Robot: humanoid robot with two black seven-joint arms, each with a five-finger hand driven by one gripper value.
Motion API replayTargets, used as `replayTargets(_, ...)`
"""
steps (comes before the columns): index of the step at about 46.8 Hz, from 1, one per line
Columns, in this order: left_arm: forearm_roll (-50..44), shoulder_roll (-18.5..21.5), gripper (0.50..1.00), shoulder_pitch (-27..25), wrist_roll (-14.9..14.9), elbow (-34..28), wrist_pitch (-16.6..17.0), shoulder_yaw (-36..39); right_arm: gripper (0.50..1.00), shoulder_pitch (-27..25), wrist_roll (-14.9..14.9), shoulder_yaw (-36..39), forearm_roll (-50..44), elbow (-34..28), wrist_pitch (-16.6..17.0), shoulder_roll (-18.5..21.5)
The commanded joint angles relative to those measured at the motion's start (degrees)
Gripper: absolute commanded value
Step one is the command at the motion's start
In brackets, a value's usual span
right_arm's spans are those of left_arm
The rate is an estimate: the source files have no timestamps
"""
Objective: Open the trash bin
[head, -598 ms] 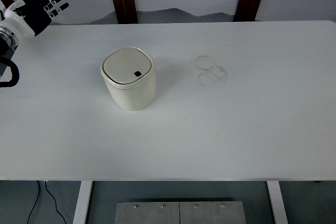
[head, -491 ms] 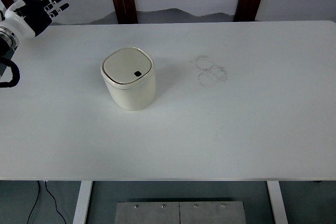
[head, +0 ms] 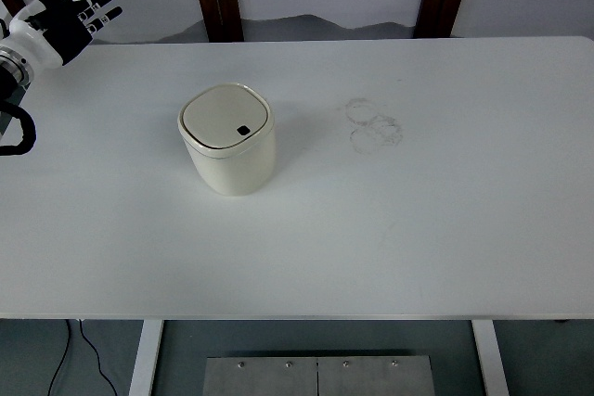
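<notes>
Work on the lid has not begun: the cream rounded-square plastic trash bin [head: 227, 139] stands shut on the white table [head: 445, 210], left of centre, so the whole opening step is left. It stands upright, long axis vertical, its small dark button toward the near-right. The black-and-white left hand [head: 67, 12] hovers at the far-left corner, fingers spread and empty, well apart from it.

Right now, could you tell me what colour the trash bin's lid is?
Cream, like the trash bin body, with a small black mark; head view.
</notes>
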Motion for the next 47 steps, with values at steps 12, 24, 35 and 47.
replayTargets(12, -0.01, -0.1, 1.0, -0.07, 0.04, 0.0, 0.0, 0.02, 0.995, 0.0, 0.03, -0.03, 0.0, 0.02, -0.01, 0.0)
replayTargets(24, -0.01, -0.27, 1.0, -0.07, 0.04, -0.09, 0.0, 0.02, 0.995, 0.0, 0.03, -0.03, 0.0, 0.02, -0.01, 0.0)
replayTargets(35, -0.01, -0.36, 1.0, -0.07, 0.22, -0.09, 0.09, 0.02, 0.995, 0.0, 0.03, -0.03, 0.0, -0.07, -0.01, 0.0)
replayTargets(47, 0.08, -0.36, 1.0, -0.33, 0.39, -0.17, 2.11, 0.11, 0.995, 0.0, 0.03, -0.03, 0.0, 0.02, -0.01, 0.0)
